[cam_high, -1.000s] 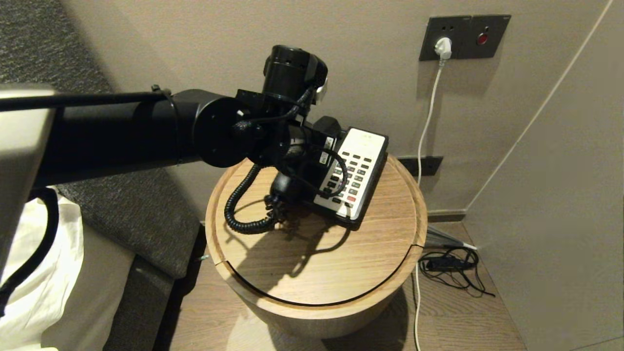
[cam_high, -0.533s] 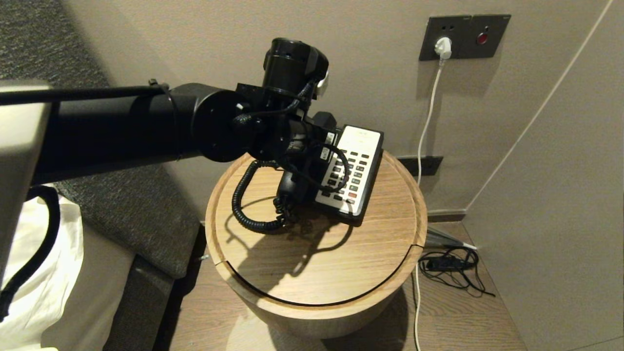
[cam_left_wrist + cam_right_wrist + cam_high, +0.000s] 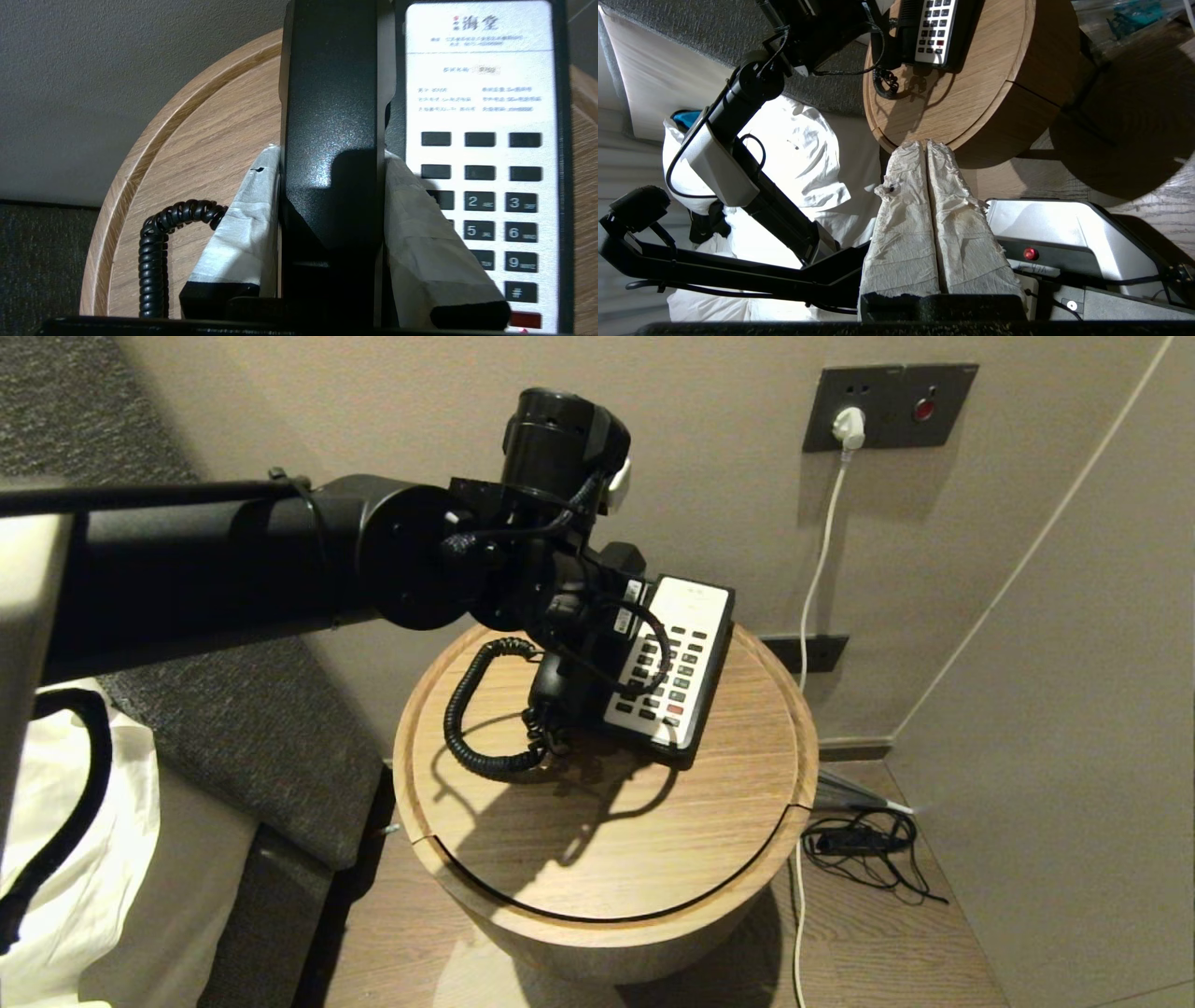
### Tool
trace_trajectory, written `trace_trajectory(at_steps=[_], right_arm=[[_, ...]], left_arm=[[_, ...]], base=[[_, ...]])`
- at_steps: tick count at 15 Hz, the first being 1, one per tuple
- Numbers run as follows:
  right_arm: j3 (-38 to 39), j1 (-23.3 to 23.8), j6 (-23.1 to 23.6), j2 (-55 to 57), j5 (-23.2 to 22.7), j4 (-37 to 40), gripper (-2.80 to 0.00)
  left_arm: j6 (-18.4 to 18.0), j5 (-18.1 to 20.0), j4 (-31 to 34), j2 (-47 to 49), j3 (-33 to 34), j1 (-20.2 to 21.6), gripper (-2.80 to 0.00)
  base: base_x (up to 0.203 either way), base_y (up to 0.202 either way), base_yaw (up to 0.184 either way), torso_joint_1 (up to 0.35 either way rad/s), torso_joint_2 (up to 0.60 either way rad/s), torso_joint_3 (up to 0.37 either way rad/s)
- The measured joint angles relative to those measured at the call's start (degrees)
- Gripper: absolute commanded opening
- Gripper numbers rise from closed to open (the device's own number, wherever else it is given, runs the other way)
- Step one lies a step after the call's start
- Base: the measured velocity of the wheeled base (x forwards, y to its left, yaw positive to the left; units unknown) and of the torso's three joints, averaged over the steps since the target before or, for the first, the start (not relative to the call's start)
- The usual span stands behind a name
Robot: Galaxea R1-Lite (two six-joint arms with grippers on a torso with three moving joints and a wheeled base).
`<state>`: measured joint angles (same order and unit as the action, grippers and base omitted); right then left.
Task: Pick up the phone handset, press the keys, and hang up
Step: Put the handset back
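Note:
A black desk phone (image 3: pixel 680 663) with a white keypad face stands on the round wooden table (image 3: pixel 607 840). My left gripper (image 3: pixel 583 616) reaches over it and is shut on the black handset (image 3: pixel 551 686). In the left wrist view its taped fingers (image 3: pixel 243 224) press both sides of the handset (image 3: pixel 331 107), which lies over the cradle beside the keypad (image 3: pixel 481 186). The coiled cord (image 3: pixel 467 728) hangs from the handset onto the table. My right gripper (image 3: pixel 927 144) is shut and empty, low in front of the table.
A wall socket with a white plug (image 3: pixel 848 427) feeds a cable down past a tangle of cords on the floor (image 3: pixel 864 845). A grey upholstered headboard (image 3: pixel 233 737) and white bedding (image 3: pixel 56 859) are on the left. The wall stands close behind the table.
My left arm has risen a little with the handset in its grip. The coiled cord has been drawn up and in, and the phone base has shifted slightly toward the wall.

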<state>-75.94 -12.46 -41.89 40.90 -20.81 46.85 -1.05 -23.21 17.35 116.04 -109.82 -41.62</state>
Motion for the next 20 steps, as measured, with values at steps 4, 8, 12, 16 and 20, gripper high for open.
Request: trace_trajectory(at_steps=[4, 8, 12, 16, 20], right_arm=[[-0.02, 0.01, 0.05, -0.27, 0.02, 0.15, -2.8], [0.46, 0.0, 0.07, -0.38, 0.02, 0.09, -2.8], [0.68, 0.01, 0.07, -0.46, 0.02, 0.1, -2.8], [1.01, 0.0, 0.06, -0.55, -0.05, 0.12, -2.8], [1.74, 0.0, 0.1, -0.91, -0.07, -0.02, -2.8]], left_arm=[[-0.2, -0.1, -0.79, 0.52, -0.26, -0.37, -2.8], [-0.88, -0.21, -3.85, 1.61, -0.37, -0.37, -2.8], [-1.29, -0.21, -5.72, 2.62, -0.39, -0.3, -2.8], [-1.38, -0.18, -5.75, 3.45, -0.39, -0.15, -2.8], [-1.58, -0.22, -6.81, 4.29, -0.41, -0.04, -2.8]], base=[[0.0, 0.0, 0.0, 0.0, 0.0, 0.0], [0.0, 0.0, 0.0, 0.0, 0.0, 0.0], [0.0, 0.0, 0.0, 0.0, 0.0, 0.0], [0.0, 0.0, 0.0, 0.0, 0.0, 0.0], [0.0, 0.0, 0.0, 0.0, 0.0, 0.0]])
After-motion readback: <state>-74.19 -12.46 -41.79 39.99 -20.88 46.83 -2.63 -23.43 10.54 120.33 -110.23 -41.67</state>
